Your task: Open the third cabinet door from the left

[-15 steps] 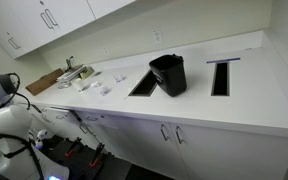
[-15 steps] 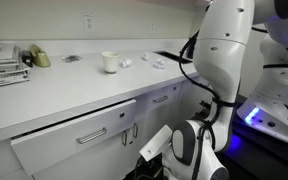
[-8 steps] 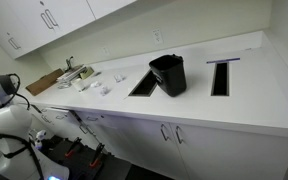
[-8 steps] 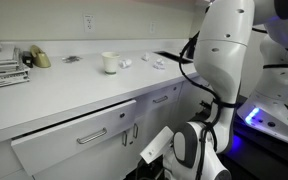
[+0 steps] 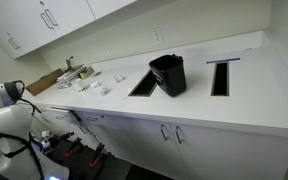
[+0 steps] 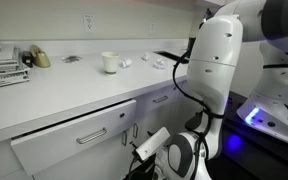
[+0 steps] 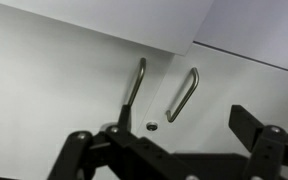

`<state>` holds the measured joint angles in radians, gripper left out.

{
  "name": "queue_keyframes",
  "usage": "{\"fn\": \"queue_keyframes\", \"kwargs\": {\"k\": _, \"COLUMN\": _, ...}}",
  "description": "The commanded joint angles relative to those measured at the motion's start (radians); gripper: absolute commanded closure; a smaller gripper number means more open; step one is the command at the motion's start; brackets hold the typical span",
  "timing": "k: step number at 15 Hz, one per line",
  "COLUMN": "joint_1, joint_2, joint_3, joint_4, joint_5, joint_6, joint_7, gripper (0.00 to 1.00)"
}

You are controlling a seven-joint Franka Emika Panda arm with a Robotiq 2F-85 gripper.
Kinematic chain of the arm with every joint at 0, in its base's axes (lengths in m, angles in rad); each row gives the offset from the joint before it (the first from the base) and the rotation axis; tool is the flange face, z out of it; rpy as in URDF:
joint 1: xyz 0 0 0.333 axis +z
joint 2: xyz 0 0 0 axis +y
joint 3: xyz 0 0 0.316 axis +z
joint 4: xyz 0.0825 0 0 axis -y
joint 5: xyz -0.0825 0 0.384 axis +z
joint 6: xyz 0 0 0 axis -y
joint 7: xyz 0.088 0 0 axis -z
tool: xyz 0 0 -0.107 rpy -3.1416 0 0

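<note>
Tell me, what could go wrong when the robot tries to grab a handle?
1. In the wrist view the left handle and the right handle sit close together on neighbouring doors. The tool might catch the wrong one and pull open the wrong door.
2. The tool is open wide, so it could close around both handles at once, or slip off a thin bar.

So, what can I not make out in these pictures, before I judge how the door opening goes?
- Gripper: in the wrist view the bottom edge cuts off its lower part; in an exterior view the white robot body hides it.
- Two bar handles: the wrist view's edges cut off the row of doors, so which doors they belong to cannot be counted.
- Small items on the counter: too small to name in an exterior view.
</note>
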<state>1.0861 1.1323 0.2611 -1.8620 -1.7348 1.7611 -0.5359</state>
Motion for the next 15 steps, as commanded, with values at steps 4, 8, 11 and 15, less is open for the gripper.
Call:
{"fn": "queue_keyframes", "kwargs": {"k": 4, "joint_1": -0.012, "joint_2": 0.047, "joint_3": 0.012, "joint_4": 0.051, "joint_5": -0.006, "joint_6": -0.027, "joint_7": 0.009, "gripper": 0.00}}
{"fn": "queue_keyframes", "kwargs": {"k": 8, "joint_1": 0.018, "joint_2": 0.087, "joint_3": -0.016, "joint_4": 0.098, "joint_5": -0.023, "joint_6": -0.112, "joint_7": 0.069, "gripper": 0.00}}
{"fn": "queue_keyframes", "kwargs": {"k": 11, "joint_1": 0.010, "joint_2": 0.128, "joint_3": -0.024, "joint_4": 0.134, "joint_5": -0.065, "joint_6": -0.118, "joint_7": 0.135, "gripper": 0.00}}
{"fn": "queue_keyframes", "kwargs": {"k": 15, "joint_1": 0.013, "joint_2": 0.175, "joint_3": -0.048, "joint_4": 0.174, "joint_5": -0.147, "joint_6": -0.125, "joint_7": 0.249, "gripper": 0.00}}
